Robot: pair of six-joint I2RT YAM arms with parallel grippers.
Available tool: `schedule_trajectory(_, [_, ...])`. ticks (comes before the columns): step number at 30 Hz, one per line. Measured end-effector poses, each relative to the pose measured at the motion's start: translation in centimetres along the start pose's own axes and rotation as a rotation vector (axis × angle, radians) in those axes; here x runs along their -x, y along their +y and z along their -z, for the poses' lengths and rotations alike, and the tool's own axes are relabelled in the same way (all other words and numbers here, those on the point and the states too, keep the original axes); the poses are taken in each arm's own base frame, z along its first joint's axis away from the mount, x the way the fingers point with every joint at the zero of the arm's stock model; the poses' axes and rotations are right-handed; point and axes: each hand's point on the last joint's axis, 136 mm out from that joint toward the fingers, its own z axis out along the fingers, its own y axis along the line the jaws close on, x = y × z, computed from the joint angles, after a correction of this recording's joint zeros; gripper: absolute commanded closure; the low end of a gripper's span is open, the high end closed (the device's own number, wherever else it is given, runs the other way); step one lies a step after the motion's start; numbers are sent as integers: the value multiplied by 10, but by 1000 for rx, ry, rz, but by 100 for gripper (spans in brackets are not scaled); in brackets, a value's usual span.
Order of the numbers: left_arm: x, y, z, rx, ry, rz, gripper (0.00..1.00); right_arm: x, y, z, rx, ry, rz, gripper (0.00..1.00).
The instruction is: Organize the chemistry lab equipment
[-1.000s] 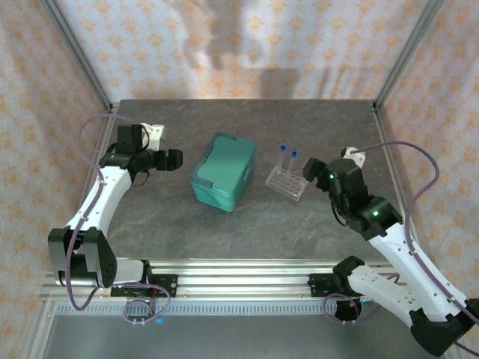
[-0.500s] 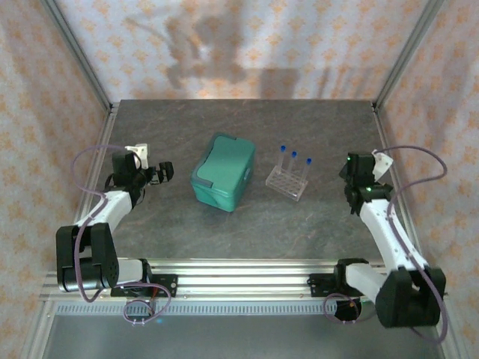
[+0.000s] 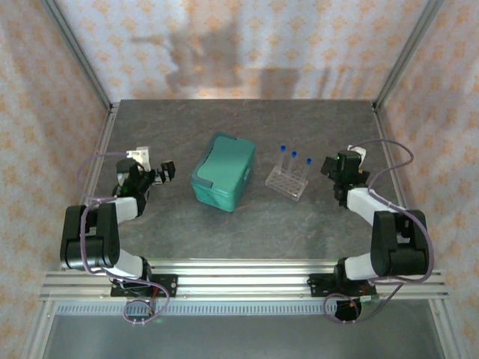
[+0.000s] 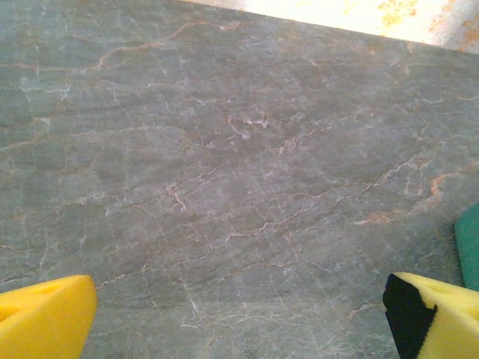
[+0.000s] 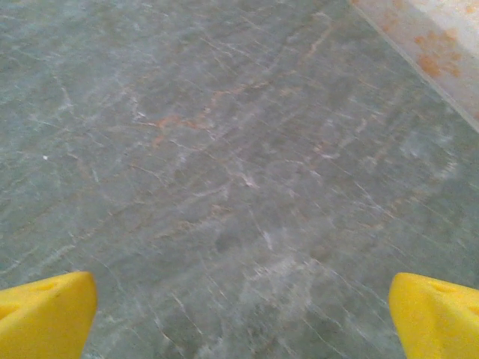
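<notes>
Three slim clear test tubes with blue caps (image 3: 293, 158) stand upright in a small clear perforated rack (image 3: 286, 183) right of the table's middle. My right gripper (image 3: 330, 165) hangs low just right of the rack, apart from it; its yellow fingertips (image 5: 46, 314) stand wide over bare tabletop, open and empty. At the left side of the table my left gripper (image 3: 166, 172) points toward the teal case, also open, with yellow fingertips (image 4: 45, 318) far apart and nothing between them.
A teal hinged case (image 3: 222, 171) with a latch stands shut at the table's middle; its edge (image 4: 468, 254) shows at the right of the left wrist view. Metal frame posts and patterned curtains enclose the grey marbled tabletop (image 3: 247, 224).
Both arms have folded back toward their bases and dropped low. The right gripper left the rack, where a third tube now stands. The left gripper's jaws widened.
</notes>
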Motion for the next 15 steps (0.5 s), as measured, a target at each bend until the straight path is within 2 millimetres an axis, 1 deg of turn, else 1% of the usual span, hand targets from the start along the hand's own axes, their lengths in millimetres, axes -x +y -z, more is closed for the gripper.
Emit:
schedule_trajectory(2, [-5, -1, -2, -4, 13, -3, 1, 2, 7, -5, 30, -13, 10, 0])
schedule_trajectory(5, [-1, -10, -4, -21, -5, -27, 1, 1, 14, -10, 69, -40, 25, 0])
schedule_trajectory(8, [-1, -19, -5, -20, -22, -70, 1, -5, 18, -15, 98, -51, 41, 1])
schedule_trajectory(10, [-6, -24, -3, -11, -36, -92, 1, -8, 21, -17, 116, -51, 53, 0])
schedule_trajectory(12, [-14, -24, 0, 7, -52, -109, 1, -9, 24, -17, 132, -54, 59, 0])
schedule_trajectory(14, [-25, -18, 0, 36, -30, -113, 1, -8, 26, -16, 144, -62, 62, 0])
schedule_trajectory(15, [-25, -16, 0, 50, -27, -113, 1, -6, 27, -16, 150, -67, 63, 0])
